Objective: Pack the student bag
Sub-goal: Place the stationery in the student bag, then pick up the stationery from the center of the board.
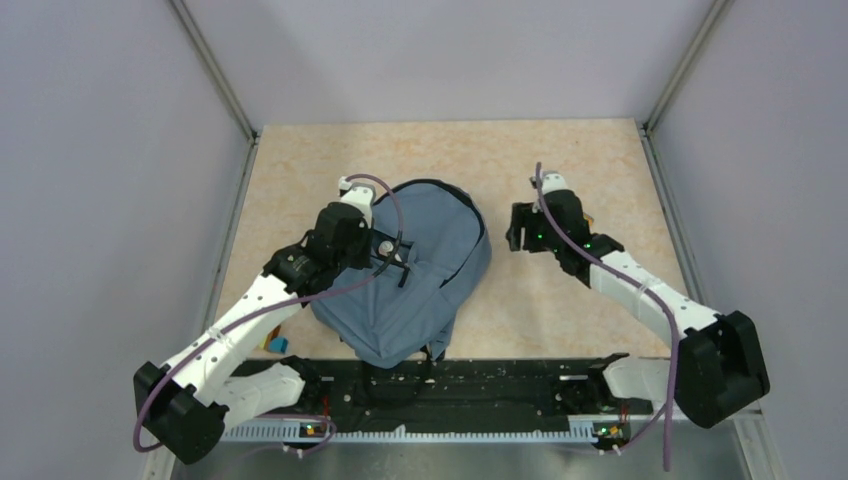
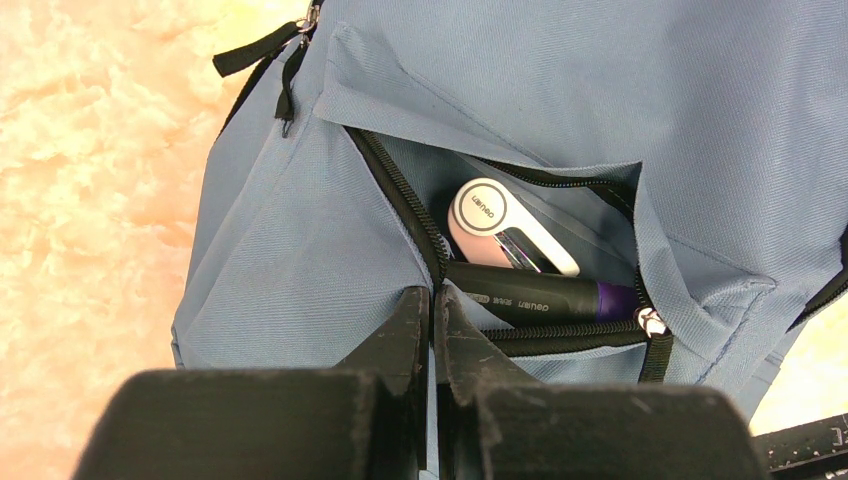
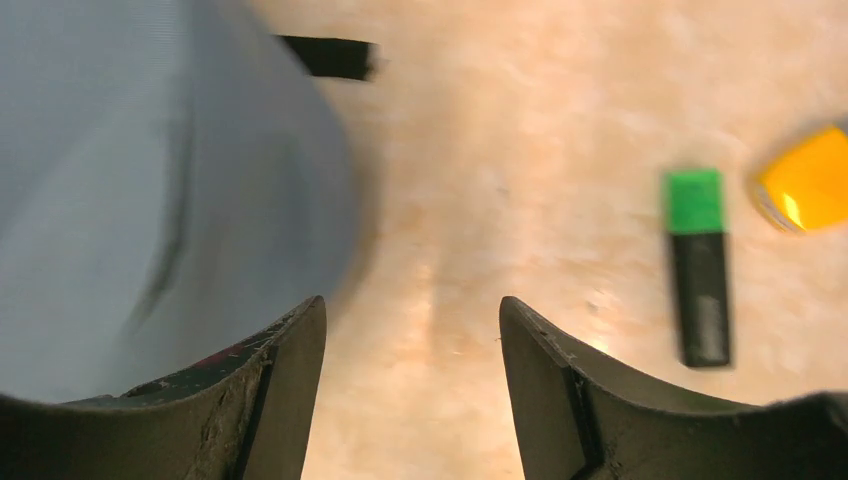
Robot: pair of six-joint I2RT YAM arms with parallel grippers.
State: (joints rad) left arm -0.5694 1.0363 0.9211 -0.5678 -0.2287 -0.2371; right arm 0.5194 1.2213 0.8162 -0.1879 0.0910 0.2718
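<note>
The grey-blue student bag (image 1: 430,275) lies in the middle of the table, its front pocket (image 2: 540,250) unzipped. Inside the pocket lie a white and pink device (image 2: 500,225) and a black marker with a purple end (image 2: 545,298). My left gripper (image 2: 435,295) is shut on the pocket's zipper edge and holds it apart; from above it (image 1: 388,250) sits on the bag's upper left. My right gripper (image 3: 412,315) stands open over bare table just right of the bag (image 3: 150,190), with nothing between its fingers; from above it (image 1: 520,232) is beside the bag's right edge.
A black highlighter with a green cap (image 3: 700,270) and a yellow-orange object (image 3: 808,182) lie on the table to the right of my right gripper. A black strap end (image 3: 325,57) sticks out from the bag. Small coloured items (image 1: 275,344) lie by the left arm.
</note>
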